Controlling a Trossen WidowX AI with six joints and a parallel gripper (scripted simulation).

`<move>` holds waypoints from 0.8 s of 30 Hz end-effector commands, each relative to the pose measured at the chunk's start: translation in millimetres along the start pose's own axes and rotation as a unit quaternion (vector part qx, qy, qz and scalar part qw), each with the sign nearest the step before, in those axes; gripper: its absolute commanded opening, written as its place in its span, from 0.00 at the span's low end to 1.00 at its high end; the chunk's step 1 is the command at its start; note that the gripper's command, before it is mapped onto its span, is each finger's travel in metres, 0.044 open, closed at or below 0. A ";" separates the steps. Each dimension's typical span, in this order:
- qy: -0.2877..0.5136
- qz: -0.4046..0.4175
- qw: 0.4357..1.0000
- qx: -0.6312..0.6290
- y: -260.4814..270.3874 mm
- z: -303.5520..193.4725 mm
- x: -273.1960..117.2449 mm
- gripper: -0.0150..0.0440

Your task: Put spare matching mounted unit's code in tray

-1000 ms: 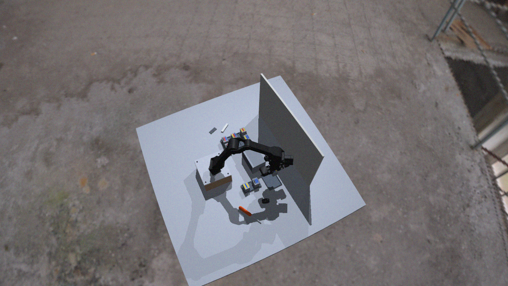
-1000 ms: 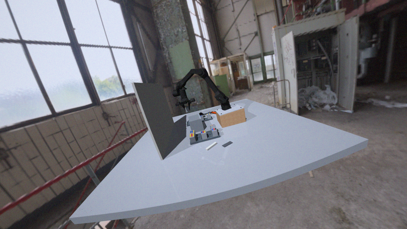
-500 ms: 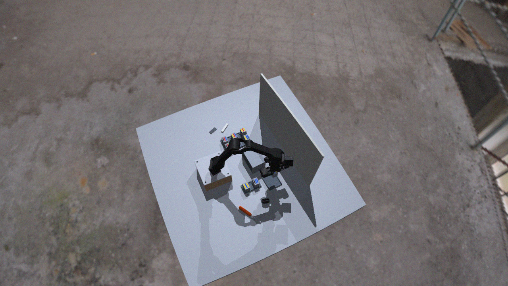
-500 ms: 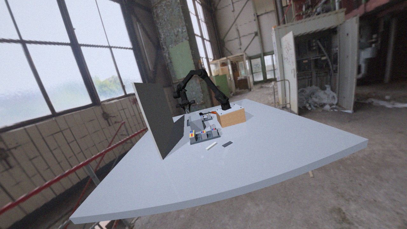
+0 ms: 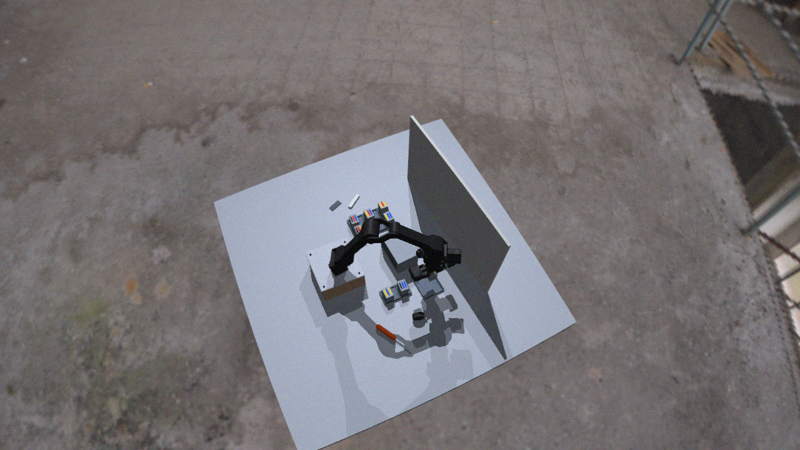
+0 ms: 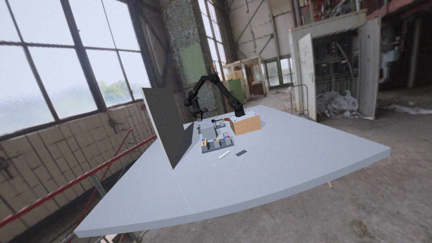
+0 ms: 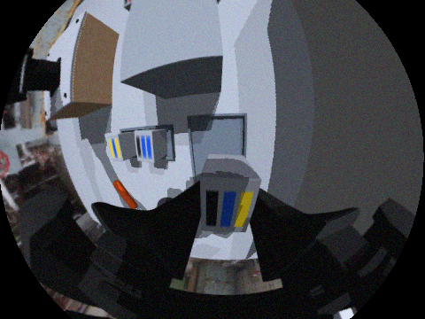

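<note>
My gripper (image 5: 429, 270) (image 6: 199, 119) (image 7: 225, 183) is shut on a light grey block (image 7: 217, 183) with black, blue and yellow stripes. It holds the block above the shallow grey tray (image 5: 430, 287) (image 7: 217, 137); the block hides the tray's near part in the wrist view. Two striped units stand in a small rack beside the tray: one yellow and blue (image 5: 387, 292) (image 7: 114, 147), one black and blue (image 5: 402, 285) (image 7: 144, 147). Several more striped units stand on a larger rack (image 6: 217, 148). I cannot tell which unit is the mounted one.
A tall dark panel (image 5: 447, 195) (image 6: 164, 127) (image 7: 354, 111) rises beside the tray. A grey box (image 5: 400, 255) (image 6: 207, 131) (image 7: 173, 35) stands between tray and larger rack. An orange screwdriver (image 5: 385, 331) (image 7: 125, 194) and a small black part (image 5: 418, 315) lie on the table.
</note>
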State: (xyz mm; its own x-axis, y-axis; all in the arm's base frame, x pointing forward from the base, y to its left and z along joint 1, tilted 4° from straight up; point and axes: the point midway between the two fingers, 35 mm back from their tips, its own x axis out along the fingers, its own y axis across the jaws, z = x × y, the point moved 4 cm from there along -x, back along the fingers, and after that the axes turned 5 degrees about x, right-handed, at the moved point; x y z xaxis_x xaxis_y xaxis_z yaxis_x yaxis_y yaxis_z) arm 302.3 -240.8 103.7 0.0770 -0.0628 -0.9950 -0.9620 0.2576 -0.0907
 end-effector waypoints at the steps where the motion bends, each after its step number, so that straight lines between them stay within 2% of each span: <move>1: -0.002 -0.001 1.000 -0.002 -0.2 0.2 6.3 0.25; 24: -0.002 0.000 1.000 -0.002 1.1 0.9 33.4 0.25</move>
State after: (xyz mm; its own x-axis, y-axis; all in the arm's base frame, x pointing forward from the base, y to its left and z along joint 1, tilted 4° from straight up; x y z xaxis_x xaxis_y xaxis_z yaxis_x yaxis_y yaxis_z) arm 303.8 -241.9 75.5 0.0770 -0.0628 -0.9951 -0.9620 0.2576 -0.0907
